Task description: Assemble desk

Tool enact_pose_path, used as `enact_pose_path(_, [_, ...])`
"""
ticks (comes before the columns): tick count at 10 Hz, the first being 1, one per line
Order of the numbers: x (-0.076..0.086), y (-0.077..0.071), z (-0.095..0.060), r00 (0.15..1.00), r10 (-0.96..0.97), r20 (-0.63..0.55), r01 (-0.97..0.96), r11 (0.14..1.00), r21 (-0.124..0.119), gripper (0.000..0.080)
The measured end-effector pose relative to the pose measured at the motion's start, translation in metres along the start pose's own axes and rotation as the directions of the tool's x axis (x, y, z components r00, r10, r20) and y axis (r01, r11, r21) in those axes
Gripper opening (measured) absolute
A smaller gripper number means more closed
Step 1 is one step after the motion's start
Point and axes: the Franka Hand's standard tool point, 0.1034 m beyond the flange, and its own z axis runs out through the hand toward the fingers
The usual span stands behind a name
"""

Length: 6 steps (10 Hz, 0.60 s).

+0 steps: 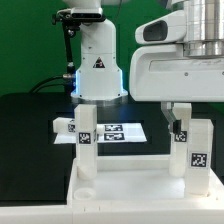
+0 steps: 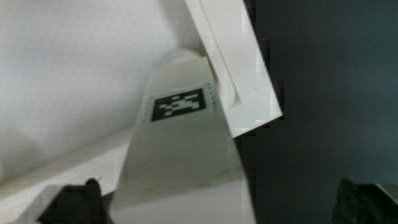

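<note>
Hovering with spread, empty fingers [image 2: 219, 205] around the top of an upright leg [image 1: 190, 150] at the exterior view's right, the arm is facing the leg's vertical long axis; the inverted desk [image 1: 130, 190] is resting on the black tabletop [image 1: 30, 115].

Tabletop panel [image 1: 130, 190] lies flat on the bench [image 1: 30, 130] at the front, with three legs standing upright on it: one leg [image 1: 86, 145] toward the exterior view's left, the other two legs toward the exterior view's right. Marker board [image 1: 120, 131] lies flat on the bench behind the panel, between the left and right legs; robot base [image 1: 100, 70] stands behind the board. Hand [image 1: 179, 112] hangs with its fingers around the top of the front right-hand leg.
</note>
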Motion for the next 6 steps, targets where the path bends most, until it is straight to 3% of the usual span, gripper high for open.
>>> enact_pose_path(1, [0.0000,0.0001,0.0000,1.000,-0.001,0.000,0.001,1.000,-0.001,0.0622])
enact_pose_path(3, [-0.0003,0.0005,0.0003,0.994,0.113,0.001,-0.113,0.994,-0.001,0.0292])
enact_pose_path(5, [0.0033,0.0087,0.0009,0.922,0.387,0.003,-0.387,0.922,-0.005,0.0292])
enact_pose_path(6, [0.0002,0.0094,0.0016,0.789,0.614,-0.002,-0.614,0.789,-0.014,0.0292])
